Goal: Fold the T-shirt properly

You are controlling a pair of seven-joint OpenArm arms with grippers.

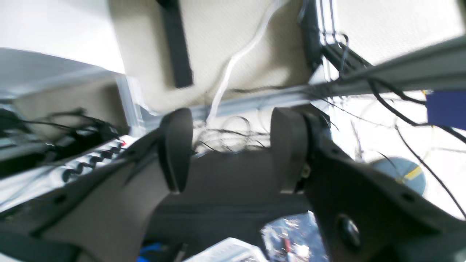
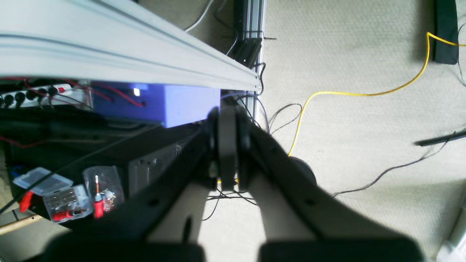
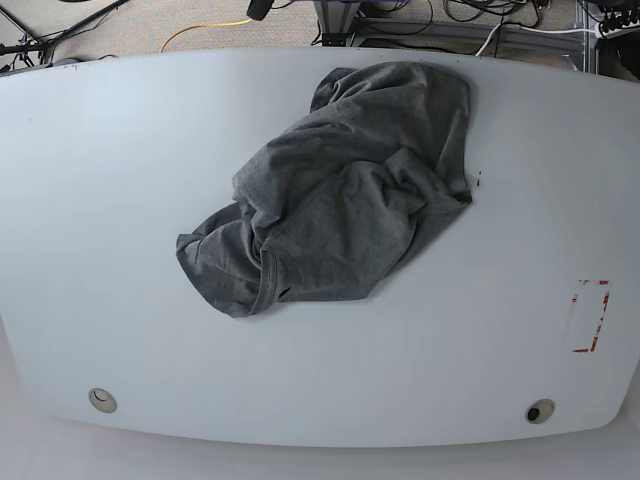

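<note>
T-shirt (image 3: 340, 205) lying crumpled near table (image 3: 100, 200) far edge. Left gripper (image 1: 231, 149) sitting parted, empty; right gripper (image 2: 227, 145) pressed together. Probably spreading flat first.

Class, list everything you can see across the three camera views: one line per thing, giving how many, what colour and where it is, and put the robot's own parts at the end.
T-shirt: one, dark grey, crumpled in a heap on the table, from its middle toward the far edge.
Table: one, pale grey-white, fills the base view.
Red markings: one bracket-shaped outline, red, on the table's right side in the base view.
Yellow cable: one, yellow, across the beige carpet.
Blue box: one, blue, under the metal rail.
Small plastic boxes: several, clear with red parts, lower left of the right wrist view.
Left gripper: one, dark grey, jaws apart, holding nothing, off the table.
Right gripper: one, dark grey, jaws shut, holding nothing, above the carpet.
</note>
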